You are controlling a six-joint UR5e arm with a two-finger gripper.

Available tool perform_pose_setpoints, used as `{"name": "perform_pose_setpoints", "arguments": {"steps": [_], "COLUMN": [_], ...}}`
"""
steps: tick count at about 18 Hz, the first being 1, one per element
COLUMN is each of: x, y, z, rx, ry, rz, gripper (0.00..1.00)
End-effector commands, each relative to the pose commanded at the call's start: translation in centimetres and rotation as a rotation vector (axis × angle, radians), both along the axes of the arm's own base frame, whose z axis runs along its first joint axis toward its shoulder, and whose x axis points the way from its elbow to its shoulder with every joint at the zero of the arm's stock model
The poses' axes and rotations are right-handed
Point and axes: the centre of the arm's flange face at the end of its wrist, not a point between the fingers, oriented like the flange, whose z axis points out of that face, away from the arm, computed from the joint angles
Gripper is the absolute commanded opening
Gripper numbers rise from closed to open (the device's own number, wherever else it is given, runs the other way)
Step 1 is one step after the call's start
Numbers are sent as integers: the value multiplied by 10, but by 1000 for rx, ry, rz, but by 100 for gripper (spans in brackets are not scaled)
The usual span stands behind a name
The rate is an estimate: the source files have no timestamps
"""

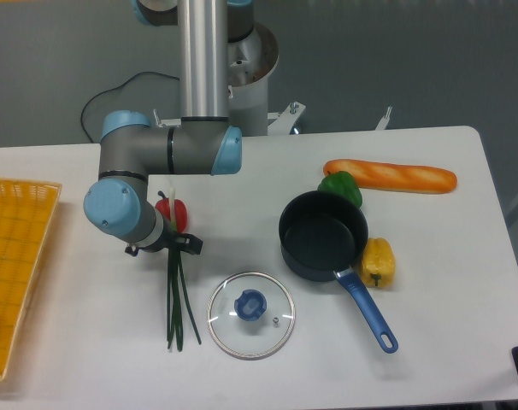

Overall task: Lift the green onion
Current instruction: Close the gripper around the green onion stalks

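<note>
Camera view from above shows the green onion (pixel 179 299) flat on the table (pixel 430 359), not yet lifted; its stalks run toward the near edge, left of the glass lid (pixel 251 314). The lift is all still ahead. My gripper (pixel 175 242) sits over the onion's far end, beside a red pepper (pixel 175 212). My wrist hides the jaws, so I cannot tell whether they are apart or, perhaps, already pinching the stalks.

A white table (pixel 464 342) with rounded corners stands before a plain grey wall (pixel 396 51), evenly lit from above.
</note>
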Motion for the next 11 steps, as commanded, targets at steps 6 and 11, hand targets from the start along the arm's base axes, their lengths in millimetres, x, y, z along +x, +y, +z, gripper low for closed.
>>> {"name": "perform_pose_setpoints", "arguments": {"steps": [6, 11], "x": [5, 5], "y": [-3, -2], "z": [-3, -1], "rx": [-55, -57], "ry": [8, 1], "rz": [-37, -39], "gripper": [94, 68]}}
